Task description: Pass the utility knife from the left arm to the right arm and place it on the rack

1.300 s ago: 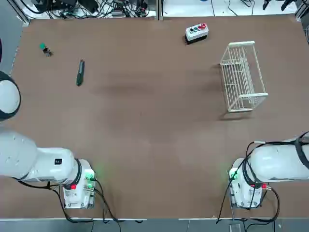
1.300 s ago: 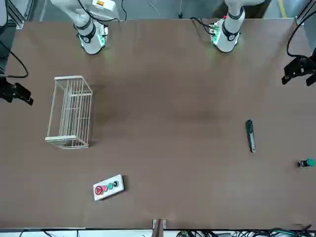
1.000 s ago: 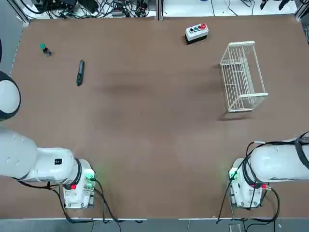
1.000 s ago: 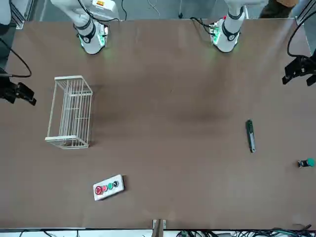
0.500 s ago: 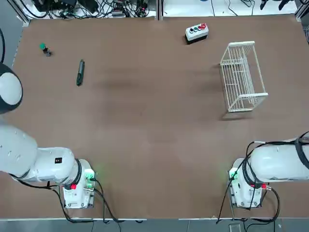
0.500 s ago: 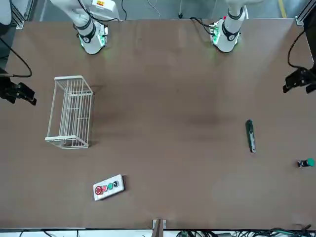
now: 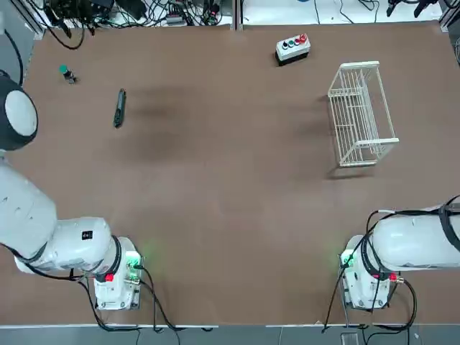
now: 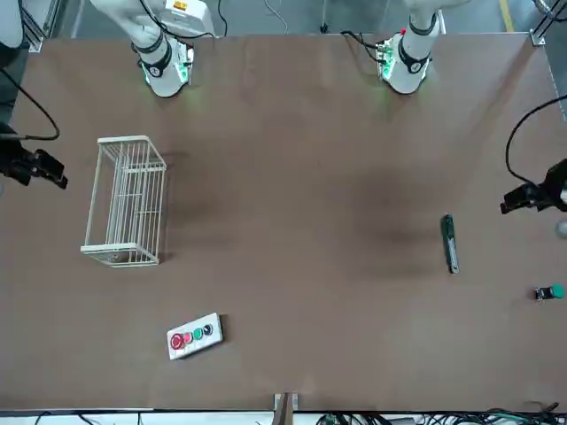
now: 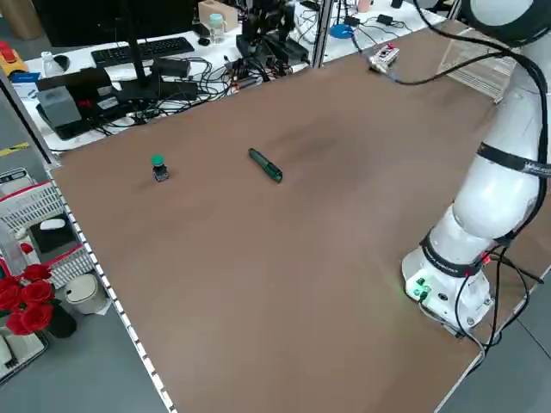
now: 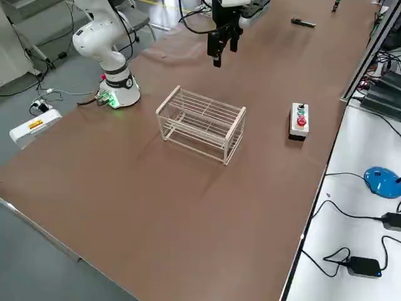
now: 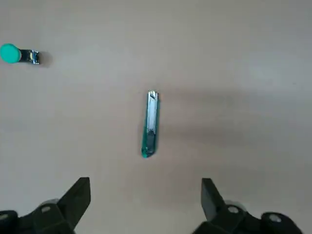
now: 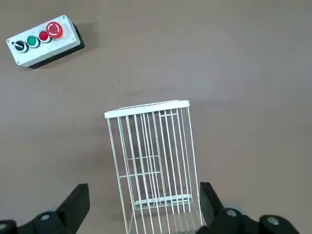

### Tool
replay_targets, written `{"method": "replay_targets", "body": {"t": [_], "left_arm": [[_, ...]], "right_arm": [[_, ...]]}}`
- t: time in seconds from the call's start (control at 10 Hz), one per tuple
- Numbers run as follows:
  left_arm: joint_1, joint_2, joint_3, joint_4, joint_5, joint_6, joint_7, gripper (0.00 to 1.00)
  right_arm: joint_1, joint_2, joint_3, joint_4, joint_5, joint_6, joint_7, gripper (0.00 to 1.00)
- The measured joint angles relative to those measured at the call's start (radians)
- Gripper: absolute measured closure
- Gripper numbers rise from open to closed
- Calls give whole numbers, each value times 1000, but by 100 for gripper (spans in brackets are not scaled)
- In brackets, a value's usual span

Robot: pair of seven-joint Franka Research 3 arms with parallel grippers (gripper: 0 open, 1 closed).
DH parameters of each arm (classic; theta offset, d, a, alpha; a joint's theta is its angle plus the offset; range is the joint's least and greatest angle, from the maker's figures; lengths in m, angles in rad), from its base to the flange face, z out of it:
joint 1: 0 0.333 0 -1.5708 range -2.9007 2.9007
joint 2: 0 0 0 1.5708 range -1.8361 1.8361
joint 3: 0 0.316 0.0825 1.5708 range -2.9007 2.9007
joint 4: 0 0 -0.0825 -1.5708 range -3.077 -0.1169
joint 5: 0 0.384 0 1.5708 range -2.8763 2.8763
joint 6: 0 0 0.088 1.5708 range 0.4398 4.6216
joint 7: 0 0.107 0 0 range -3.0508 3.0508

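The utility knife [image 7: 119, 108] is a slim dark green stick lying flat at the table's far left; it also shows in the front view [image 8: 450, 243] and the left wrist view [image 11: 150, 124]. My left gripper [image 11: 145, 197] hangs open high above it, clear of it, and its black body [image 8: 530, 197] shows at the table's left edge. The white wire rack [image 7: 359, 115] stands on the far right. My right gripper [image 12: 142, 199] is open and empty, raised above the rack [image 12: 151, 161] and also seen from the side [image 10: 220, 53].
A small green-topped knob [image 7: 66, 72] lies left of the knife, near the far left corner. A grey box with coloured buttons [image 7: 292, 47] sits at the far edge, left of the rack. Both arm bases stand at the near edge, and cables run behind the far edge.
The left arm has swung farther out from its base, bringing its gripper over the knife's part of the table. The right arm, knife and rack have stayed put.
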Motion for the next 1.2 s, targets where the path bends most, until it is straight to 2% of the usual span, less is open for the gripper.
{"method": "replay_targets", "body": {"t": [0.3,0.8,1.2], "left_arm": [[7,54,0,-139,0,232,-17,0],[7,204,-1,-176,0,409,-35,3],[13,275,0,-270,1,613,-45,6]], "right_arm": [[0,0,0,-1,0,0,0,0],[0,0,0,-1,0,2,0,0],[0,0,0,-1,0,5,0,0]]}}
